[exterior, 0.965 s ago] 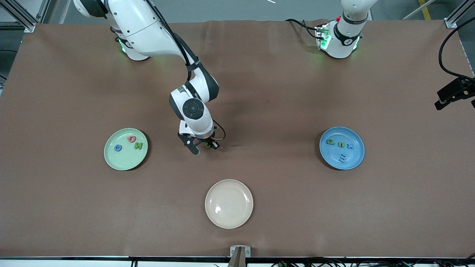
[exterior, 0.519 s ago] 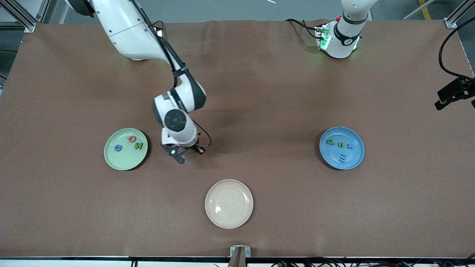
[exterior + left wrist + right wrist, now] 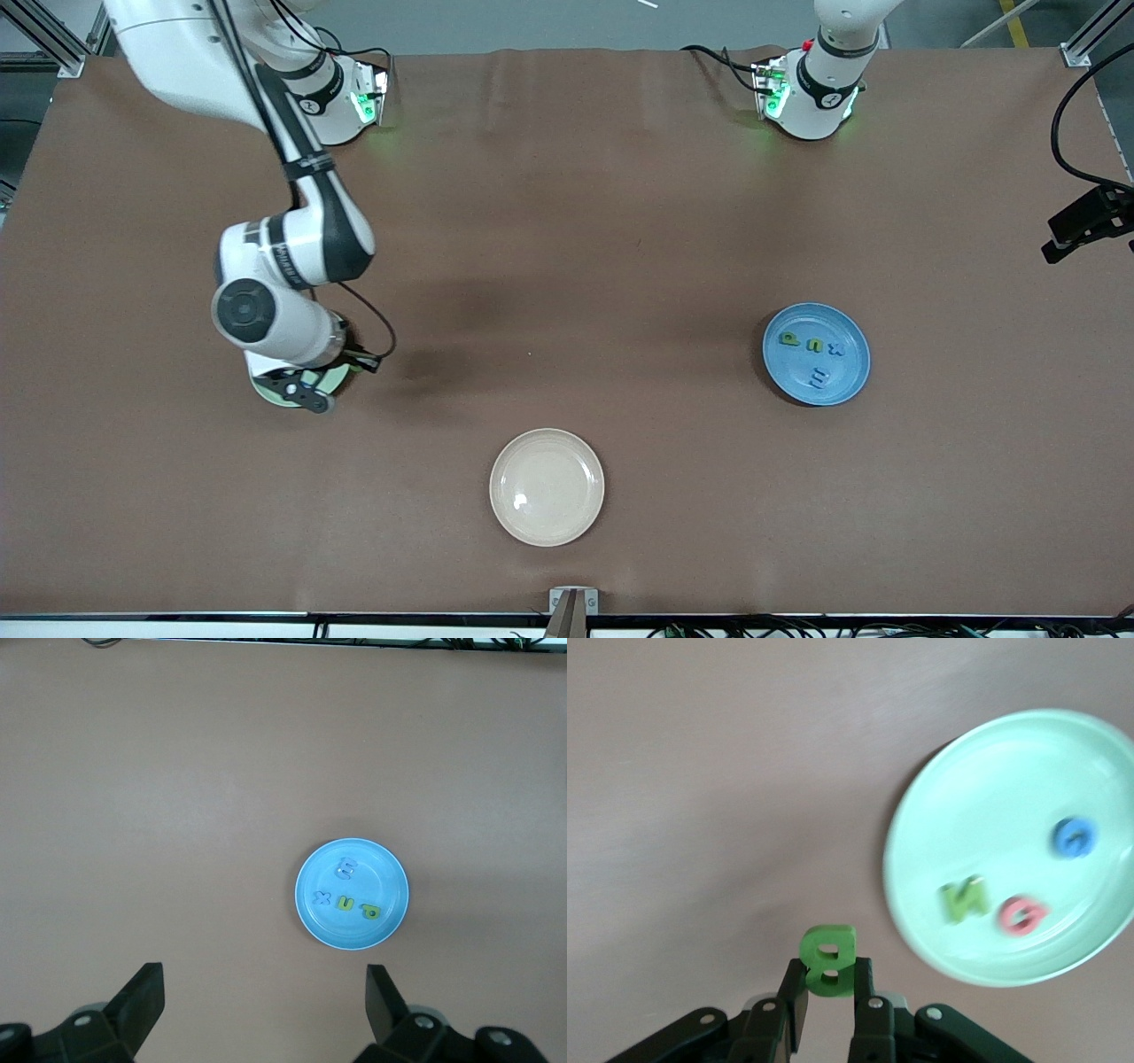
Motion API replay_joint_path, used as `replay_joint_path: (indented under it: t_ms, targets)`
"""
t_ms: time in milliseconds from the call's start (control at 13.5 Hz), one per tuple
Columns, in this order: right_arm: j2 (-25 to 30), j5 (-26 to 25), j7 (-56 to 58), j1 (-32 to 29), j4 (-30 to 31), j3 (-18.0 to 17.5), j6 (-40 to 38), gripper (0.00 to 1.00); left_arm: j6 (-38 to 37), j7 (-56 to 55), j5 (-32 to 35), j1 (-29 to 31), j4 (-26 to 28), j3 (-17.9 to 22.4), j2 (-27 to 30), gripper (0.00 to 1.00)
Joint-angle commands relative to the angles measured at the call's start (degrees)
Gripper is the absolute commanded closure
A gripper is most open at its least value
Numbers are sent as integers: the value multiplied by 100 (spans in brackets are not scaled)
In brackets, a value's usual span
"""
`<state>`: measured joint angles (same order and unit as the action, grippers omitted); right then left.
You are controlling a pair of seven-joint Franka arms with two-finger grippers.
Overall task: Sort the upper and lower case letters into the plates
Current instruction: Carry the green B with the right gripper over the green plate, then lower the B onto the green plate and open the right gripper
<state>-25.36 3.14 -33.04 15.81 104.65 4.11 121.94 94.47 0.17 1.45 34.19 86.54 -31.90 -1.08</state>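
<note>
A green B (image 3: 827, 959) sits pinched between the closed fingers of the right gripper (image 3: 827, 992), held upright in the air; the right wrist view shows it over bare table just beside the rim of the pale green plate (image 3: 957, 788). In that plate lie three capitals: a green N (image 3: 963, 899), a red G (image 3: 1024, 914) and a blue letter (image 3: 1074, 837) whose shape cannot be made out. From the front, the right arm reaches down from its base at the table's top edge, and its wrist covers most of the green plate (image 3: 266, 391), so the letters there are hidden in that view. The left gripper (image 3: 263, 1005) hangs high over the table with its jaws spread wide and nothing between them; that arm waits. Its camera looks down on the blue plate (image 3: 390, 877), which lies toward the left arm's end of the table and holds four small letters: a green p (image 3: 788, 338), a green u (image 3: 811, 345) and a blue x (image 3: 834, 348) in a row, with a blue m (image 3: 819, 379) nearer the front camera. A cream plate (image 3: 547, 486) lies nearer the front camera than both others, roughly midway between them. The brown table (image 3: 620, 221) carries all three plates, well apart from one another.
</note>
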Motion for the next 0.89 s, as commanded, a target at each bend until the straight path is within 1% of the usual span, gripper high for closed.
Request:
replay_joint_path:
  t_ms: [0, 74, 148, 223, 297, 445, 668, 816]
  targets:
    - [216, -60, 1023, -664, 512, -138, 372, 99, -104, 0, -101, -1321, -102, 1267, 2, 0]
    - [207, -60, 1341, -858, 670, -138, 600, 99, -104, 26, -101, -1928, -102, 1900, 2, 0]
    - [190, -60, 1553, -973, 889, -138, 959, 99, -104, 44, -110, -2430, -102, 2429, 2, 0]
    - [181, -60, 1764, -1035, 1100, -138, 1320, 99, -104, 44, -110, -2635, -102, 2651, 2, 0]
    - [163, -60, 1923, -1140, 1189, -138, 1541, 99, -104, 53, -110, -2689, -102, 2680, 11, 0]
    - [67, -33, 2161, -1317, 1190, -147, 1605, 99, -104, 27, -101, -2786, -102, 2697, 46, 0]
    - [-135, 28, 2170, -1308, 1181, -165, 1762, 98, -139, 9, -92, -3181, -102, 3040, 90, 0]
    - [-223, 28, 2170, -1282, 1181, -174, 1815, 98, -139, 9, -92, -3208, -102, 3049, 90, 0]
